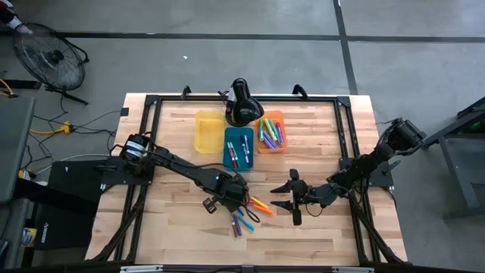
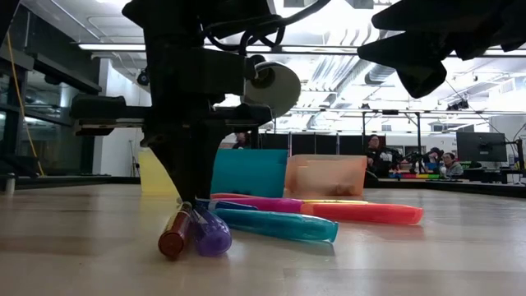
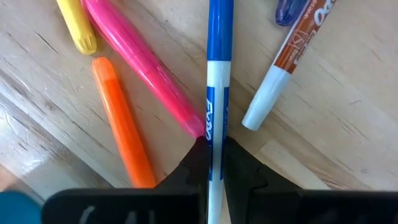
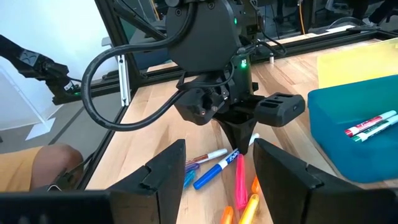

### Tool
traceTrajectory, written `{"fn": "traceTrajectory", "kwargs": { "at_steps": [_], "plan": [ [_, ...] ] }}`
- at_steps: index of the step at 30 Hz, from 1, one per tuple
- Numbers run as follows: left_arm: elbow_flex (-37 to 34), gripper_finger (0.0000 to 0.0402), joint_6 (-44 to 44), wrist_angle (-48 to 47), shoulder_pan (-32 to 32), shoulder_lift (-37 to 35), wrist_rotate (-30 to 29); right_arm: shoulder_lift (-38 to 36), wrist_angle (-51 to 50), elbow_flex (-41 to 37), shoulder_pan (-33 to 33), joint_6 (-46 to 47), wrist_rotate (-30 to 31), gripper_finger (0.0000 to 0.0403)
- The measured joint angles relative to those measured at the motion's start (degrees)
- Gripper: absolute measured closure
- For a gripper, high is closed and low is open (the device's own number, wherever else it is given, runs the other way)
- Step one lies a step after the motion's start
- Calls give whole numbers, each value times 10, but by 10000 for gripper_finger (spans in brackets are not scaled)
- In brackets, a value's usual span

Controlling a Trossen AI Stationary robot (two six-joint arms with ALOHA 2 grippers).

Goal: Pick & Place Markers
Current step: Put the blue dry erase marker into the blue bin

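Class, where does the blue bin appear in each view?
High view: blue bin between yellow bin and orange bin.
Low view: blue bin behind the loose markers.
Left wrist view: blue bin's corner at the bottom left.
Right wrist view: blue bin beside the left arm.
Shared landmark: left claw, shut on a blue-and-white marker.

Robotics lab, concrete floor point(image 1: 227, 53), floor fan point(image 1: 51, 57), exposed ceiling ducts point(image 2: 329, 70), people at monitors point(image 2: 448, 163)

Left tool point(image 3: 213, 163) clamped low; right tool point(image 4: 214, 171) spread, hovering.
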Motion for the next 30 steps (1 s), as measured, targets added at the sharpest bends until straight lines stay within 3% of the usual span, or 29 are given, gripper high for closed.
{"fn": "traceTrajectory", "kwargs": {
  "at_steps": [14, 30],
  "plan": [
    [-3, 398, -46, -116, -2, -56, -58, 0, 0, 0, 0, 0, 0, 226],
    [-2, 399, -51, -89, -1, -56, -64, 0, -9, 0, 0, 1, 5, 226]
  ]
}}
